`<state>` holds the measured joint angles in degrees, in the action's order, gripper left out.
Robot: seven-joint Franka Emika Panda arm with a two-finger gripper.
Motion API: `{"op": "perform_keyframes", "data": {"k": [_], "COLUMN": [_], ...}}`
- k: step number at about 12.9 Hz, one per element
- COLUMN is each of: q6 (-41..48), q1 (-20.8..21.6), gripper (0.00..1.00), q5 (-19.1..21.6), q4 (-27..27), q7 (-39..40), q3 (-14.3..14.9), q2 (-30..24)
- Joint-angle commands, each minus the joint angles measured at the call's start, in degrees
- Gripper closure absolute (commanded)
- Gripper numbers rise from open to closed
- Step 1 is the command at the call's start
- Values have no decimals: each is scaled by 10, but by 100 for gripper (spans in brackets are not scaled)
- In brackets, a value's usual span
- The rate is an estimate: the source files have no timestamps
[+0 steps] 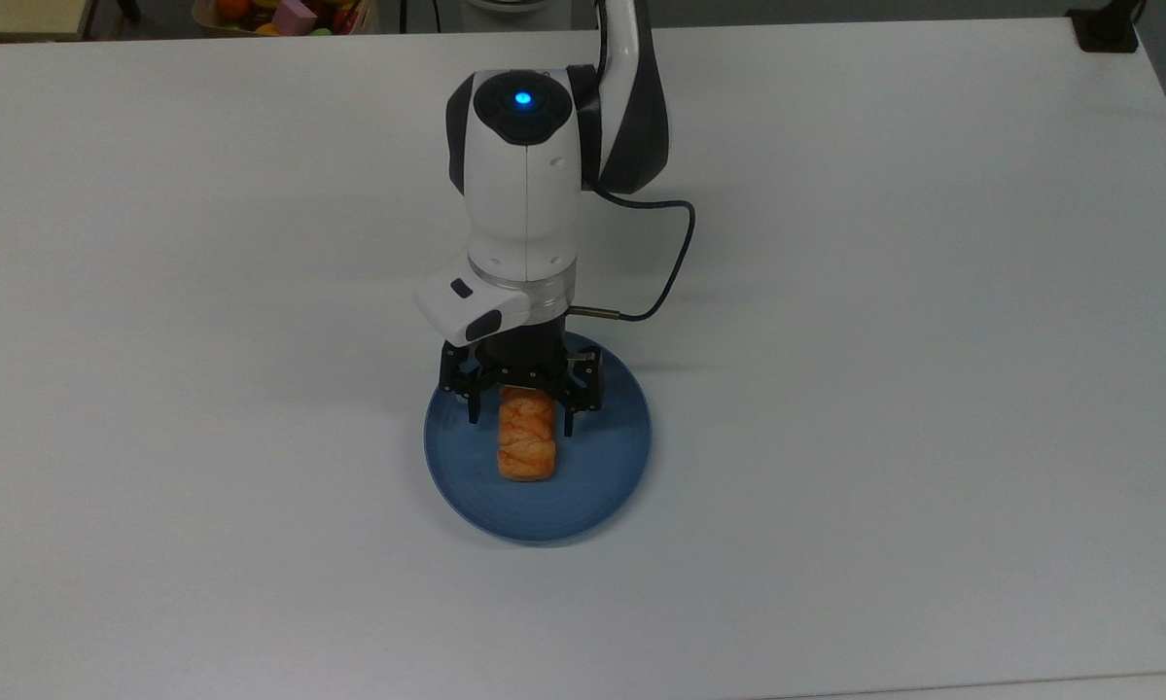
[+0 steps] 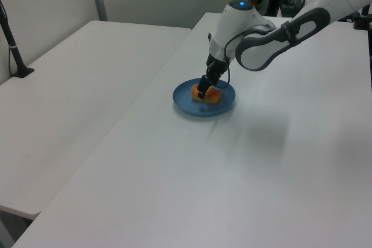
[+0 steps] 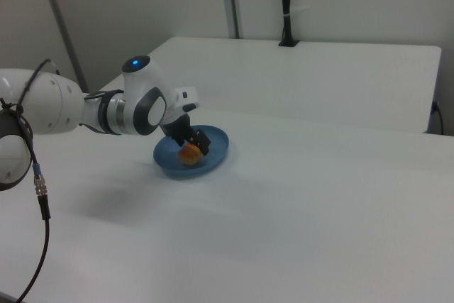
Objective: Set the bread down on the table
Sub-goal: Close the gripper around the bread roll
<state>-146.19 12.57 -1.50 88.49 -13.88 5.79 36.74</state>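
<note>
1. Bread (image 1: 526,442): lying on the plate, just below the centre of the top view; long axis running up and down the frame. Its upper end is sitting between the tool's fingers. In the left view (image 2: 210,95) it is showing as an orange patch partly behind the tool, slightly above the frame's centre.
2. Plate (image 1: 602,467): round, blue, resting on the tabletop; bread lying near its middle. In the right view (image 3: 217,148) it is sitting left of centre.
3. Tool (image 1: 520,418): black, pointing down over the plate's upper half in the top view. Fingers (image 1: 473,409) are standing apart, one on each long side of the bread, straddling its upper end; whether they are touching the crust cannot be told. In the left view (image 2: 201,92) it is hanging low over the plate.
4. Arm (image 1: 524,185): white with dark joints, reaching down from the top edge of the top view; a blue light is glowing on its upper housing.
5. Cable (image 1: 675,262): black, looping at the arm's right in the top view.
6. Tabletop (image 1: 933,389): white, carrying the plate.
</note>
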Motion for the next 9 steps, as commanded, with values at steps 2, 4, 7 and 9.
{"op": "perform_keyframes", "data": {"k": [2,4,7,9], "q6": [-9,-9,-9,-5], "q1": [6,6,6,7], "gripper": [9,36,62,63], "q5": [-11,-11,-11,-11], "q4": [-8,-8,-8,-8], "q7": [-12,-11,-11,-8], "q3": [4,4,4,4], "q2": [7,6,4,-11]}}
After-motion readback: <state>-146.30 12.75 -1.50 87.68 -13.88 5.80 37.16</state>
